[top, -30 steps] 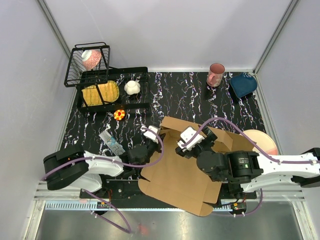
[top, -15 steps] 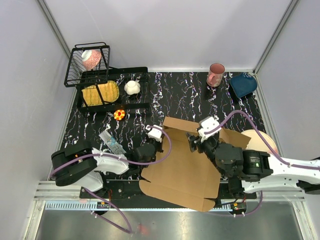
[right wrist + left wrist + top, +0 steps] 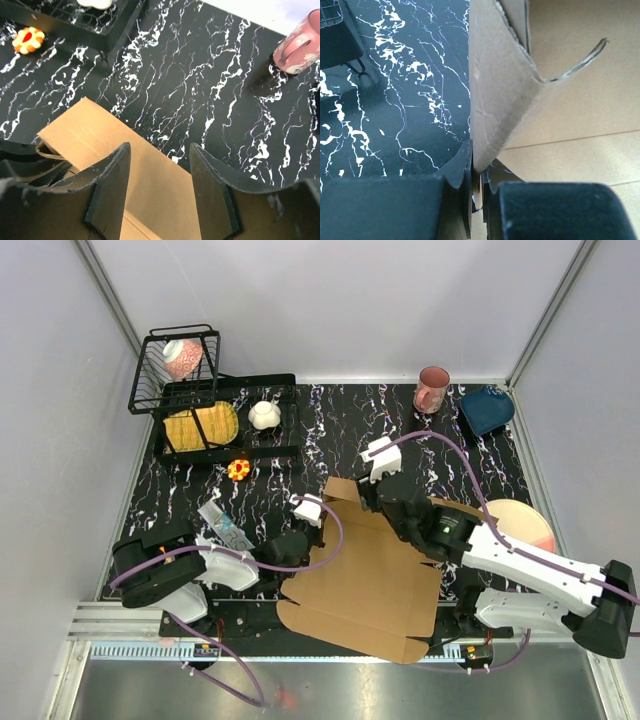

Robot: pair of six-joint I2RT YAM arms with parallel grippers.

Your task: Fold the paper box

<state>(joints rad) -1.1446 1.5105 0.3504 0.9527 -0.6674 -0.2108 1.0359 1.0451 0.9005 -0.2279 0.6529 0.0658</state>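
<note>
The paper box (image 3: 360, 585) is a plain brown corrugated sheet with cut flaps, lying nearly flat at the near middle of the table (image 3: 350, 430), its left flap raised. The left gripper (image 3: 476, 192) pinches the edge of this flap between narrow jaws; the right gripper (image 3: 157, 190) hangs over the far edge, jaws apart and empty. The right arm (image 3: 520, 565) hides the sheet's right side, and both wrist views cut it off.

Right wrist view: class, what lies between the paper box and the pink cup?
Only bare marbled tabletop separates the paper box from the pink cup, shown in the right wrist view.
</note>
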